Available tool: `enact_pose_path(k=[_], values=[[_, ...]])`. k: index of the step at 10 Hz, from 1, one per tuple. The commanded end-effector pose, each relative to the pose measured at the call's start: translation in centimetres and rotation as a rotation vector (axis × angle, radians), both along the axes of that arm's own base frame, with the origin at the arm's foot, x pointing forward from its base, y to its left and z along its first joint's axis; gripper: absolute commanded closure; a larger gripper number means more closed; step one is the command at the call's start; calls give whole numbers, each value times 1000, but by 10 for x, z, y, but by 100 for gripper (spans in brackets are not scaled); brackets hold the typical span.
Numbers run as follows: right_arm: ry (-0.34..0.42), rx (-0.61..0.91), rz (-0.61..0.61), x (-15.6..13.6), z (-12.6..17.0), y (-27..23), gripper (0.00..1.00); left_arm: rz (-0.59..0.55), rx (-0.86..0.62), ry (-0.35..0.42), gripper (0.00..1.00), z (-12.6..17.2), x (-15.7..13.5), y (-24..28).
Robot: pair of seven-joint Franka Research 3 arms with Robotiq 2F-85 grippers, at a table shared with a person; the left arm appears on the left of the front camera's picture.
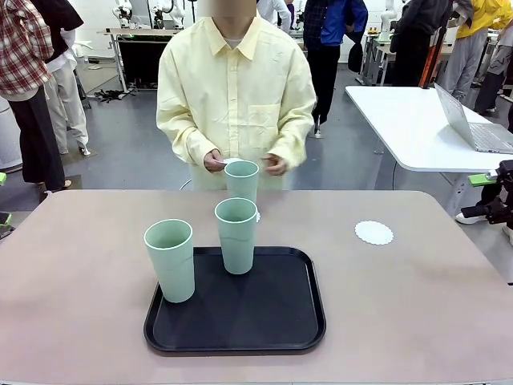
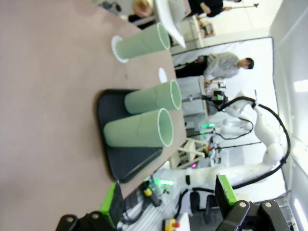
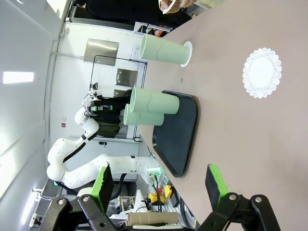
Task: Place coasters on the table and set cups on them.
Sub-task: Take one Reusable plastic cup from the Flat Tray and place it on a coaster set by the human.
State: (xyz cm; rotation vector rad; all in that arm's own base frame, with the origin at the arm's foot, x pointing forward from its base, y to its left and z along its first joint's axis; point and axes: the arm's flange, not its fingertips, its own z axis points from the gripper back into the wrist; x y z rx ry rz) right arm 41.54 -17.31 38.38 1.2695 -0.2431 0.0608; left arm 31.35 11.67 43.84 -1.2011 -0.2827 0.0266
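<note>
Currently, cup-placement step: left gripper, right gripper spread, empty. Nxt: pale mint-green matte tumbler off black rounded-square tray onto bare white scalloped round coaster.

A grey floor runs back through the room. At the far right stands a white desk with an open laptop on it. A bystander in a plaid shirt stands far left, near a dark workbench. More people stand farther back. The right wrist view shows white walls and a bright strip light.

Bright overhead light, soft shadows, edges warped
</note>
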Motion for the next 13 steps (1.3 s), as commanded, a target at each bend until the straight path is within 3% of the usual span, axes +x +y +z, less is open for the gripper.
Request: enact_pose_path(k=[1, 11, 12, 13], values=[[-1, -4, 7, -1, 1, 0, 0, 1, -13, -13, 0, 1, -1, 0], [0, 0, 0, 0, 0, 0, 0, 1, -13, -13, 0, 1, -1, 0], [-117, -79, 116, 0, 8, 6, 0, 1, -13, -13, 0, 1, -1, 0], [-308, -199, 206, 13, 25, 23, 0, 1, -13, -13, 0, 1, -1, 0]])
